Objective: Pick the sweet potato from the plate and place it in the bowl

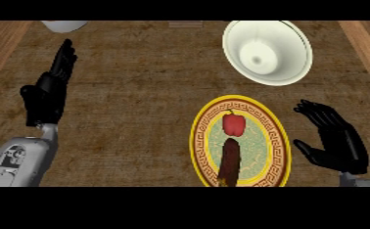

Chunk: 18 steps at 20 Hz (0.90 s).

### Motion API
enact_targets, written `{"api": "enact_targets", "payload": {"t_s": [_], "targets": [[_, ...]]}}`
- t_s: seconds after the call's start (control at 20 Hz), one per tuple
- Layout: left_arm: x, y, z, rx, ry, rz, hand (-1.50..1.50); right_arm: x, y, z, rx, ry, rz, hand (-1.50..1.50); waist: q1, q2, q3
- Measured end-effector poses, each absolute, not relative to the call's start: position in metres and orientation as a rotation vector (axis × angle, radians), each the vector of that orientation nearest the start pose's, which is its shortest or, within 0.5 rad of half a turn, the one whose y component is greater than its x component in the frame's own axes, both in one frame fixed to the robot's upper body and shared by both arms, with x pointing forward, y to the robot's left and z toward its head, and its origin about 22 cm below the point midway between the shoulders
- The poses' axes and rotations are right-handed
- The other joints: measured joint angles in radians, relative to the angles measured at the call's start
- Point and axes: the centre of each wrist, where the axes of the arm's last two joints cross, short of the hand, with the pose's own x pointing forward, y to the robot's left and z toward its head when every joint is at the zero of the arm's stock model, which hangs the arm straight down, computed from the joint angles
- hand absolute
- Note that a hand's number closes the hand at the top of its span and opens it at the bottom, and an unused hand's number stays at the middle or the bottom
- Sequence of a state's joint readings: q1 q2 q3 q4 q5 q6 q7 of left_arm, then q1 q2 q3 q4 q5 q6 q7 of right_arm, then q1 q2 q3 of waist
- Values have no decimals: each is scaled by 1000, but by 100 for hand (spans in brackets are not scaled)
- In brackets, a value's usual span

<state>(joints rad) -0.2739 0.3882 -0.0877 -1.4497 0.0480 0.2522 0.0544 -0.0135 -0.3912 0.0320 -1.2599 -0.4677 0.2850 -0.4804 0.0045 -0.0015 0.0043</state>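
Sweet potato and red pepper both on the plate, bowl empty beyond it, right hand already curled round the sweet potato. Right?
Not quite. In the head view the right hand is open beside the plate, holding nothing. The sweet potato and red pepper lie on the plate; the bowl is empty.

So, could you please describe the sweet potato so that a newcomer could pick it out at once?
Find the yellow-rimmed plate near the counter's front, beside the right hand. The sweet potato lies on its nearer half, just below a red bell pepper. It is long, dark brown and narrow; the pepper is short, round and red.
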Motion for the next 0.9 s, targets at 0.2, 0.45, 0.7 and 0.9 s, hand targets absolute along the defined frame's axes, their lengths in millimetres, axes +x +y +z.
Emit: {"api": "enact_targets", "payload": {"t_s": [0.2,0.45,0.7,0.9], "targets": [[300,273,67,385,-1655,-163,0,222,-355,-29,259,-1840,177,-150,-5,-1,-2],[294,272,72,394,-1647,-168,0,231,-367,11,212,-1803,455,-150,-5,-2,-4],[295,267,71,396,-1650,-170,0,250,-353,50,117,-1699,736,-150,-2,-1,-6],[291,266,72,391,-1642,-176,0,257,-325,70,99,-1611,913,-150,0,-1,-6]]}}
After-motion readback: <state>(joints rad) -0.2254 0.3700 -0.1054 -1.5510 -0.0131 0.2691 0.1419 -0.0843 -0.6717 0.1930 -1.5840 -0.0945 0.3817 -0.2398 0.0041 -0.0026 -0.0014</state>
